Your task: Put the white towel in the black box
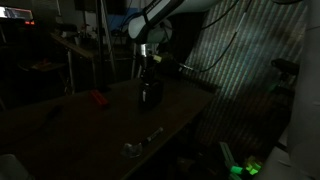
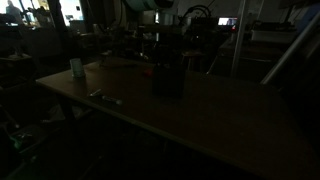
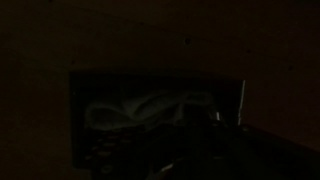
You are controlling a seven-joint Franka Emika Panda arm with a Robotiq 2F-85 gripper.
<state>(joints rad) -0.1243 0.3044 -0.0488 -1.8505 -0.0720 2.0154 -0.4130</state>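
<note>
The scene is very dark. The black box [image 1: 148,96] stands upright on the table and also shows in an exterior view [image 2: 168,76]. My gripper [image 1: 148,66] hangs right above the box's open top in both exterior views [image 2: 165,48]. In the wrist view, pale folds of the white towel [image 3: 140,110] lie inside the box's dark walls [image 3: 74,115]. The jaws are too dark to tell whether they are open or shut, or whether they touch the towel.
A red object [image 1: 97,98] lies on the table beside the box. Small shiny items [image 1: 135,148] lie near the table's edge, also seen in an exterior view [image 2: 105,97]. A teal cup [image 2: 76,68] stands at the table's far corner. Clutter surrounds the table.
</note>
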